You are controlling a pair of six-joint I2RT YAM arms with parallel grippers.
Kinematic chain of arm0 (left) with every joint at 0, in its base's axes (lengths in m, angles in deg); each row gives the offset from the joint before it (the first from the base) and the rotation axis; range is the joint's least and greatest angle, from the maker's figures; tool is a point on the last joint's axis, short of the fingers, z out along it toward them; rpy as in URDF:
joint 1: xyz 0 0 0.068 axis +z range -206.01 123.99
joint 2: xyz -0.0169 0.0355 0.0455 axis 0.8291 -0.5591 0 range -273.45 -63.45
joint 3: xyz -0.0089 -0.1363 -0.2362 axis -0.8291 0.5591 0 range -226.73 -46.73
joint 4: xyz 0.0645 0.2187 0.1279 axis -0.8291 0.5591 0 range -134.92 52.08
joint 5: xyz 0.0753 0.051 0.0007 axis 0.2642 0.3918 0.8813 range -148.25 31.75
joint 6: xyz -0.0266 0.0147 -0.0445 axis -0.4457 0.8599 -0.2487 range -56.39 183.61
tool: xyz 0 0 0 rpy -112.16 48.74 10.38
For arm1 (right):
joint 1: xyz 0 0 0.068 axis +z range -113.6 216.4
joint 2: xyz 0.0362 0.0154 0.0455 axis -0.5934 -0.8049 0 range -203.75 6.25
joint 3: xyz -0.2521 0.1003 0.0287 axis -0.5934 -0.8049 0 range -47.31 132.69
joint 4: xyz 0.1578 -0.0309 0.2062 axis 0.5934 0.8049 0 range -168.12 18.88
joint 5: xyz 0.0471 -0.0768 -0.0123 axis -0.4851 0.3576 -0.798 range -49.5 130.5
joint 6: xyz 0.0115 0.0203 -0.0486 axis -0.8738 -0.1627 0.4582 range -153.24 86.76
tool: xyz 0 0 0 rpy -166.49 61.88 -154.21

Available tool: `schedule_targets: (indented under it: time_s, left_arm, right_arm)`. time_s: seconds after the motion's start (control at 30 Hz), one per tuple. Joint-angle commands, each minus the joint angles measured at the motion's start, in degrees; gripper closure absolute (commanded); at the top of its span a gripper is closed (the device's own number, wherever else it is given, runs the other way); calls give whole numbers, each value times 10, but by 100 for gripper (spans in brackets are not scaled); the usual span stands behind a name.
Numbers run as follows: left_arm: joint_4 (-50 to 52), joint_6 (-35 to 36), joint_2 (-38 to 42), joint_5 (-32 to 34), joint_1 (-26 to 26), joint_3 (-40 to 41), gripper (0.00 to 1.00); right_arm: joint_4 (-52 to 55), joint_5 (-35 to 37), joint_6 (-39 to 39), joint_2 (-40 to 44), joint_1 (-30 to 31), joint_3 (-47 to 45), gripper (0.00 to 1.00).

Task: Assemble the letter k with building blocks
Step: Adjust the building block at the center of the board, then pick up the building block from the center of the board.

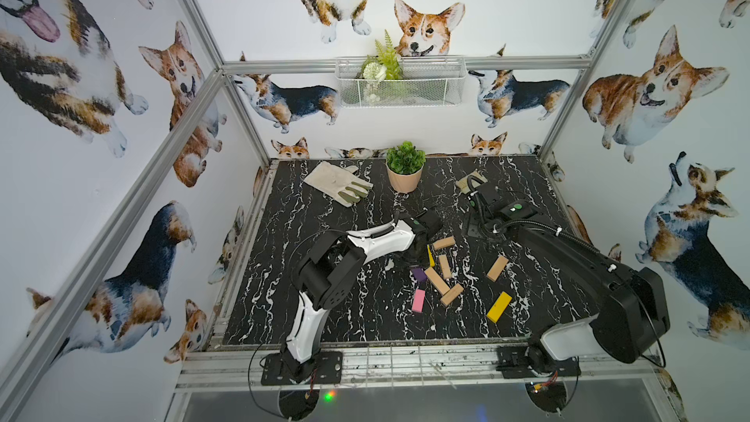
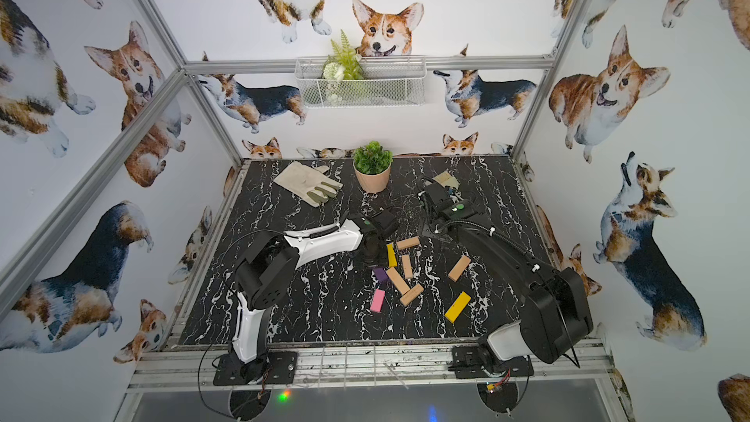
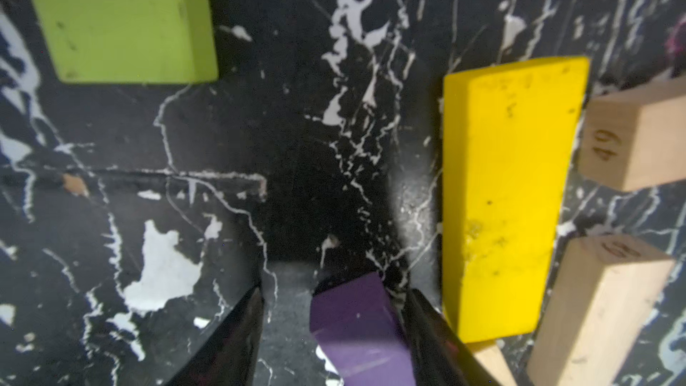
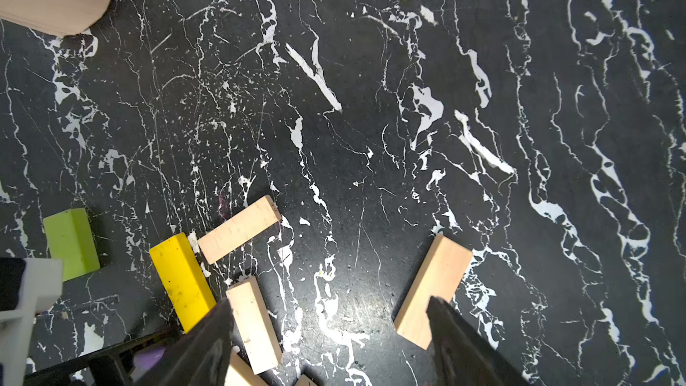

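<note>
The purple block (image 3: 356, 332) is found between the fingers of the left gripper (image 3: 334, 289). It lies at the left edge of the cluster of building blocks (image 1: 445, 266), near the middle of the worktop (image 1: 324, 310). In the left wrist view its long axis is seen running lengthways down the gap, so the jaws would bear on its long sides. One finger (image 3: 427, 332) is set close against the block. Between the other finger and the block a strip of bare worktop is visible. The grasp is therefore judged not yet made: the jaws are recorded as apart, astride the block. Just to the right a yellow block (image 3: 512, 198) lies roughly parallel, near enough to be disturbed by the outer finger.

The right gripper (image 4: 329, 301) is held released, wide and empty, over the far right of the cluster, with a tan block (image 4: 440, 269) beside one finger. The left arm is plainly the nearer to the purple block.

Limits of observation: in both top views the far part of the purple block (image 1: 419, 274) is covered by the left gripper, and the lime green block (image 3: 122, 20) is not seen there at all. One end of the purple block is cut off by the edge of the left wrist view. No K shape can be made out as yet.
</note>
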Motion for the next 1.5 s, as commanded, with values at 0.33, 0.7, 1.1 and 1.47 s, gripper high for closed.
schedule_targets:
  time_s: [0.33, 0.7, 1.1, 1.47]
  left_arm:
    - [47, -4, 1, 12, -5, -13, 45]
    - [58, -34, 42, -20, -9, -5, 18]
    - [68, -47, -11, -80, -4, -10, 25]
    - [62, -60, -28, -79, -2, -18, 51]
  right_arm:
    - [-13, 2, -23, 0, 1, -9, 14]
    - [-16, -3, -28, 0, 1, -11, 12]
    - [-17, 0, -30, 14, 2, -22, 9]
    - [-17, -3, -25, 10, 2, -23, 8]
